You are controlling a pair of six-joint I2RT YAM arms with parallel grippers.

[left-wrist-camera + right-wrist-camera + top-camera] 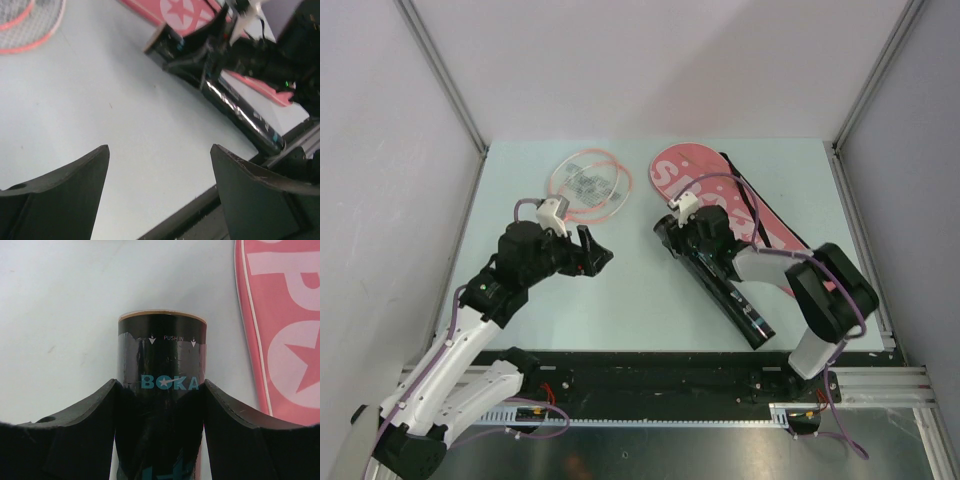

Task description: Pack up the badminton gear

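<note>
The long black tube (725, 288) lies slanted on the table; the right wrist view shows its capped end, lettered "BOKA" (162, 347). My right gripper (680, 243) is shut on it near that far end, a finger on each side (161, 386). The pink cover lettered "SPORT" (712, 190) lies flat just behind and right of the tube, its edge in the right wrist view (285, 315). Two overlapping pink-white rackets lie at the back left. My left gripper (598, 254) is open and empty over bare table (160, 155), left of the tube (235, 110). No shuttlecocks are in view.
The table's front edge is a black rail (650, 362), also in the left wrist view (200, 210). Grey walls with metal posts (445, 80) close in the left, right and back. The cover's black strap (748, 205) lies on the cover.
</note>
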